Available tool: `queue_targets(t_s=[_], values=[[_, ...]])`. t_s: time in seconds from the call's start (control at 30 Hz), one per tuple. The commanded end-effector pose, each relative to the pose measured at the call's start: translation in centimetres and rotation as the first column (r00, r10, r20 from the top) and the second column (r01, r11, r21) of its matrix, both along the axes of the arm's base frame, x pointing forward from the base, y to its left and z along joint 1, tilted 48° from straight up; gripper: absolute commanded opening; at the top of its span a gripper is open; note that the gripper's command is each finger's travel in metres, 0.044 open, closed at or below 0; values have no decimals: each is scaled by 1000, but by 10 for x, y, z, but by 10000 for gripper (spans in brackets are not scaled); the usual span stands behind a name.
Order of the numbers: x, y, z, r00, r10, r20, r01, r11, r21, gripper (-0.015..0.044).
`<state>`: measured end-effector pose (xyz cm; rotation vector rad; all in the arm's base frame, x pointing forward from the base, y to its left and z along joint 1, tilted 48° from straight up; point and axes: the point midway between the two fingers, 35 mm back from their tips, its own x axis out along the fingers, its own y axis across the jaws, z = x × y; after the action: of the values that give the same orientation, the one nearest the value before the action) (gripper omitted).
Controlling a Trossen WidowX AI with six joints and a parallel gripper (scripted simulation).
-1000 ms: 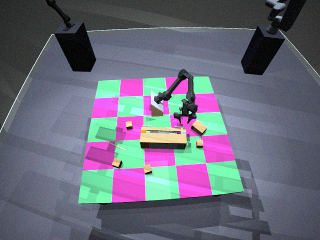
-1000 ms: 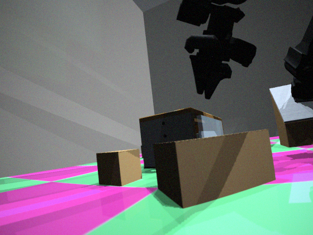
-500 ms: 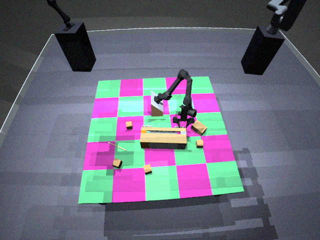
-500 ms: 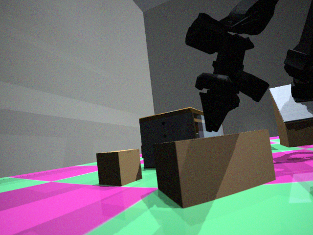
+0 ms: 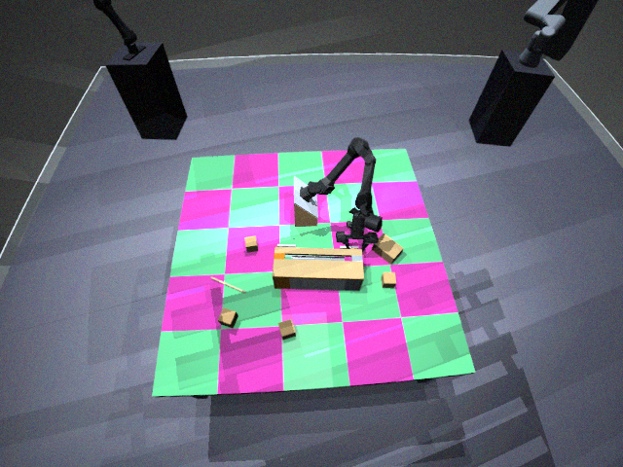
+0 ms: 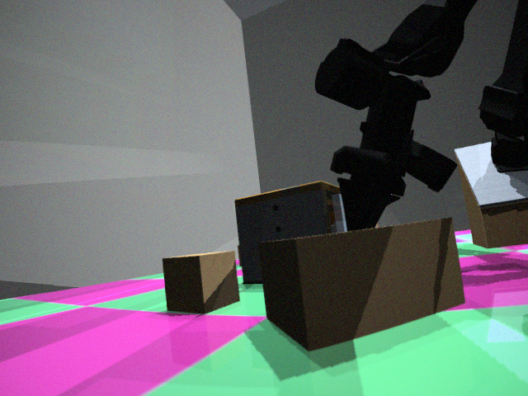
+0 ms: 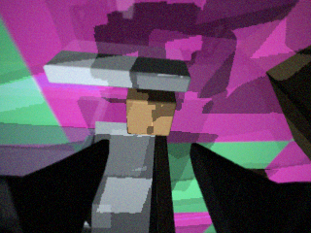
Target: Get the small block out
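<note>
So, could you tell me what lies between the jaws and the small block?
In the wrist view, only a grey ledge runs from the open jaws toward the small block; nothing blocks it.

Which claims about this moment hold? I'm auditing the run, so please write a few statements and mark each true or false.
1. The gripper is open and holds nothing. True.
2. The gripper is low, beside one end of the box. True.
3. The stick lies on top of the box. False: it lies on the mat, apart from the box.
4. Only one loose block is on the mat. False: there are several, among them a block behind the box and another in front.
5. The arm is folded away, far from the box. False: it reaches down right by it.
</note>
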<state>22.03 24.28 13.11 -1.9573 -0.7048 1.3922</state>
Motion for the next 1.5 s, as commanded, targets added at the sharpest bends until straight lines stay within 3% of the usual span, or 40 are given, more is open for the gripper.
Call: queue_targets(t_s=[0.0, 0.63, 0.9, 1.0, 1.07, 1.47], values=[[-1, 5, -6, 1000, -6, -5, 6, 1000, -2, 285], [-5, 26, -25, 1000, -7, -6, 7, 1000, 2, 285], [-5, 26, -25, 1000, -7, -6, 7, 1000, 2, 75], [-5, 26, -25, 1000, -7, -6, 7, 1000, 2, 55], [-4, 24, -22, 1000, -6, -5, 6, 1000, 1, 3], [2, -20, 17, 1000, -2, -2, 2, 1000, -3, 0]])
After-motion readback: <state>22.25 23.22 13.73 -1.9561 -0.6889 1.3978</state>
